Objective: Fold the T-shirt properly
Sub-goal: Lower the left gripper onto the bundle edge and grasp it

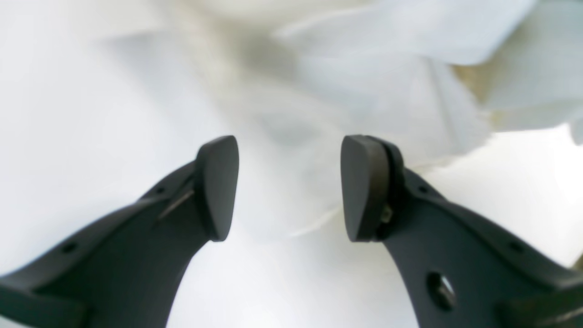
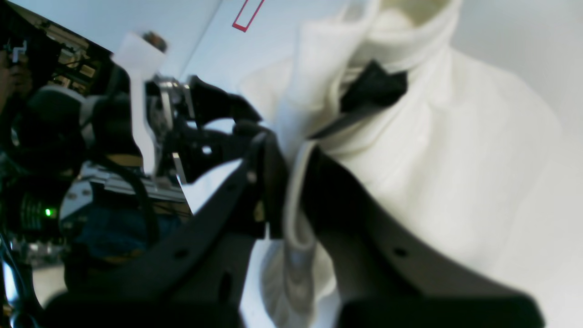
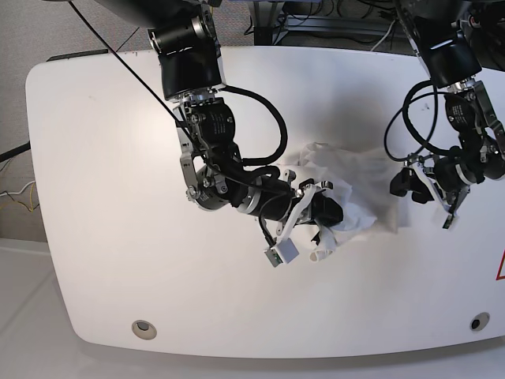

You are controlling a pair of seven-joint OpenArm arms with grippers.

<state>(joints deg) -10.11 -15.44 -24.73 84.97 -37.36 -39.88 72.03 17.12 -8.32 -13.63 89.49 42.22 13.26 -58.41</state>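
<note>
The white T-shirt [image 3: 359, 178] lies crumpled in a heap right of the table's middle. My right gripper [image 3: 333, 221] is at the heap's near-left side. In the right wrist view this gripper [image 2: 291, 182] is shut on a rolled white fold, and the T-shirt [image 2: 455, 159] rises beyond it with its small black tag [image 2: 373, 89] showing near the top. My left gripper [image 3: 398, 185] hangs at the heap's right edge. In the left wrist view its fingers [image 1: 218, 187] stand apart, the left gripper [image 1: 289, 187] is open and holds nothing, and blurred T-shirt cloth [image 1: 373, 86] lies just beyond the tips.
The white glossy table [image 3: 118, 158] has rounded corners and two small holes [image 3: 143, 328] near its front edge. A red mark [image 3: 499, 268] sits at the right edge. Cables and equipment stand behind the table's far edge.
</note>
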